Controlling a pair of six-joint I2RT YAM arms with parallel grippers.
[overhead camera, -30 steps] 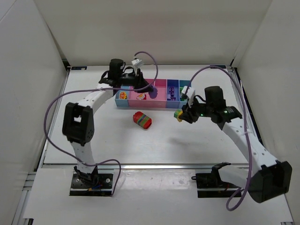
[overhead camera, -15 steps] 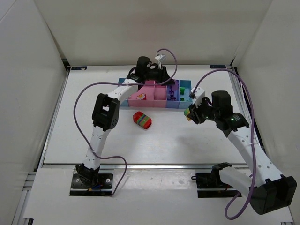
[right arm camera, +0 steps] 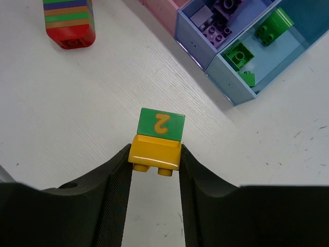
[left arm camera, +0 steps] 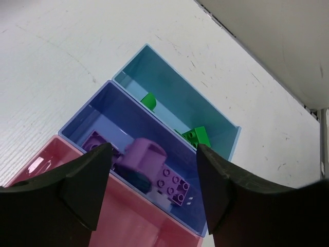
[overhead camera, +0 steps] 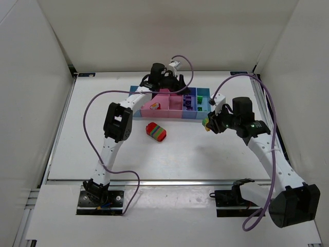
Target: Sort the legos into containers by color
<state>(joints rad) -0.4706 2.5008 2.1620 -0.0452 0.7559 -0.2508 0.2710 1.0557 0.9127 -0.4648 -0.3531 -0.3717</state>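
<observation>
The left tool (left arm camera: 152,154) stands wide open over the dark blue bin (left arm camera: 110,116), with purple legos (left arm camera: 175,188) lying below it. The right tool (right arm camera: 155,159) pinches a yellow-and-green lego (right arm camera: 158,135) above the worktop (right arm camera: 77,103).

Looking like a lab robot cell: white panels (overhead camera: 36,103) boxing in the table (overhead camera: 216,154), aluminium rail (overhead camera: 169,182) running along its near edge.

My claw (left arm camera: 154,150) hangs over a row of bins, fingers (left arm camera: 85,182) spread apart, nothing between them. Directly below: dark blue bin (left arm camera: 115,116) holding purple bricks (left arm camera: 148,154), one rounded, one flat and studded. Beyond it: light blue bin (left arm camera: 169,72) with three green bricks (left arm camera: 196,136). Nearest me: pink bin (left arm camera: 136,221). White table (left arm camera: 61,46) all around.
</observation>
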